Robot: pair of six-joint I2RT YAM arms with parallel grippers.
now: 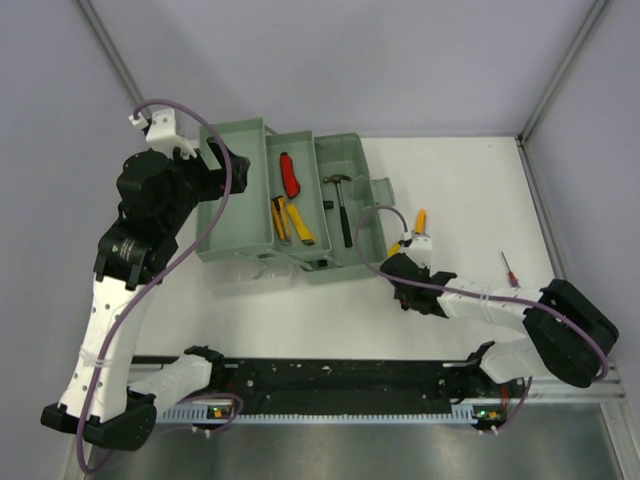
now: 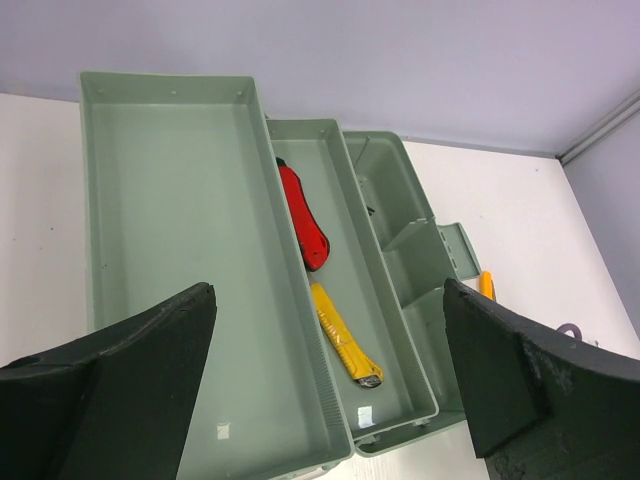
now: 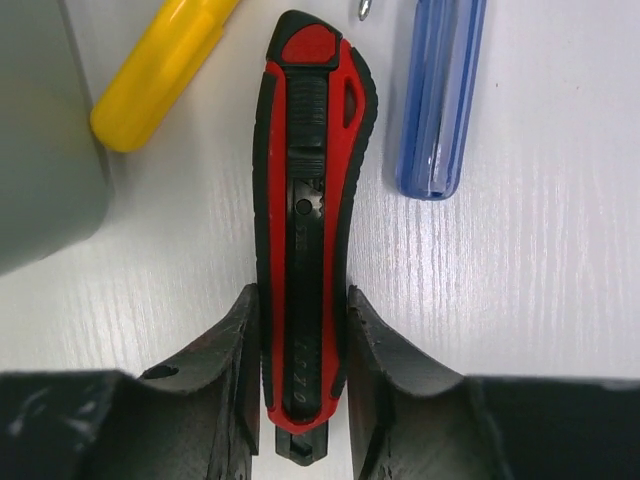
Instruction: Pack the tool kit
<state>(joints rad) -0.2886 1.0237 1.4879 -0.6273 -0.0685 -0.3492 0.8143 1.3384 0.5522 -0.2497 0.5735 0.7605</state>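
Two arms: we see both, the left one over the toolbox, the right one low on the counter (image 1: 460,180).
Toolbox: grey-green toolbox (image 1: 245,215), open, trays stepped out side by side, on the far left part of the counter.
Left tool: left tool (image 2: 327,310) spread wide and gripping nothing, hanging above the wide left tray, whose floor we see bare.
Middle tray: red cutter (image 2: 305,220) at the far end, yellow cutter (image 2: 345,345) nearer, both lying lengthwise.
Right tray: black hammer (image 1: 343,210) lying lengthwise, head at the far end.
Right tool: right tool (image 3: 303,295) just right of the toolbox, pinching the near end of a red-black knife (image 3: 305,200), one finger pressed on each long side.
Knife: flat on the counter, lengthwise between the fingers; we cannot tell if it is lifted at all.
Neighbours: yellow handle (image 3: 160,70) on the toolbox side of the knife, blue handle (image 3: 440,100) on the other side, both near it and not touching it.
Far right: small red-handled screwdriver (image 1: 509,268) alone on the counter, well apart from the toolbox.
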